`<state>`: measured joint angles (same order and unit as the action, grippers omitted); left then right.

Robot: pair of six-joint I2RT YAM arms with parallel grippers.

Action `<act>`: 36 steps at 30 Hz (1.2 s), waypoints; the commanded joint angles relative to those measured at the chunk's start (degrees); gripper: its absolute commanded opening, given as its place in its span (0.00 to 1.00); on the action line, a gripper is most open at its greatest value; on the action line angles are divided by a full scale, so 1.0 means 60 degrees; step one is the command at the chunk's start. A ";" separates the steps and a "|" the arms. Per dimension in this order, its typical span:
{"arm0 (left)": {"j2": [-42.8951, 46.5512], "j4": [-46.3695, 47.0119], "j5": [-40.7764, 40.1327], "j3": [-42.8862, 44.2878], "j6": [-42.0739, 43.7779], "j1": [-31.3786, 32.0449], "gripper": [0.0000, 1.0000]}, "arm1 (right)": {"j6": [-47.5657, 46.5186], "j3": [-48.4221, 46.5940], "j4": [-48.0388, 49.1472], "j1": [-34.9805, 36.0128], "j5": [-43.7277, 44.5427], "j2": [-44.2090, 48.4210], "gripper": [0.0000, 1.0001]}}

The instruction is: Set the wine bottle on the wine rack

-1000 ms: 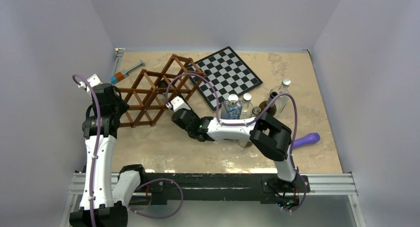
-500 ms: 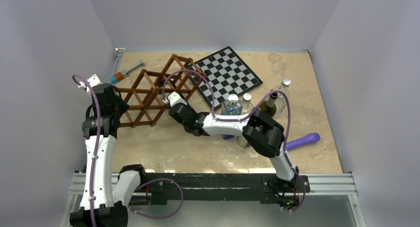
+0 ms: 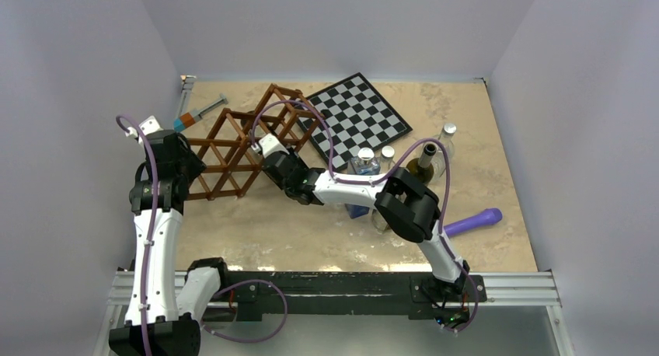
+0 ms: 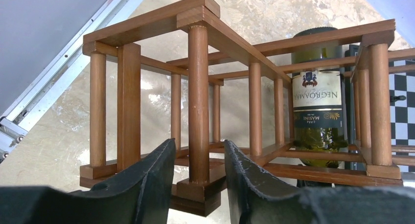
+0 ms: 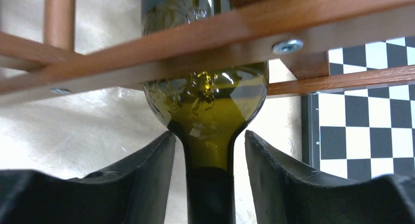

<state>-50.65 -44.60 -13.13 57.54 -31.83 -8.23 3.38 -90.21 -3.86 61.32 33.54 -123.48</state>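
Note:
The reddish-brown lattice wine rack (image 3: 233, 150) lies at the back left of the table. A green wine bottle (image 4: 317, 101) with a white label lies inside one of its cells, its neck sticking out toward my right gripper. In the right wrist view the bottle's shoulder (image 5: 205, 101) sits behind a rack bar (image 5: 147, 43). My right gripper (image 5: 209, 136) is open, with a finger on each side of the neck and small gaps showing; in the top view it (image 3: 266, 152) is at the rack's near side. My left gripper (image 4: 198, 148) is open, straddling a corner post (image 4: 199, 87) at the rack's left end (image 3: 189, 162).
A black-and-white checkerboard (image 3: 357, 119) lies behind and to the right of the rack. A syringe (image 3: 200, 111) lies at the back left. Several glass bottles (image 3: 365, 165) stand near the right arm's elbow. A purple object (image 3: 474, 220) lies at the right.
My right gripper has moved left and away from me toward the rack, with the bottle neck between its fingers. The left arm has barely moved.

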 commanded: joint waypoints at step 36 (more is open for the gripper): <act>0.0271 -0.0165 0.7253 0.2530 0.1948 0.0137 0.94 | 0.2794 -0.3349 -1.1946 -0.1211 0.0518 0.8019 0.90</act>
<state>-48.58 -50.94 10.50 70.22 -24.40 -8.14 15.64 -112.88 -61.69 56.25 34.26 -82.19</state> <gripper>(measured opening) 0.944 0.905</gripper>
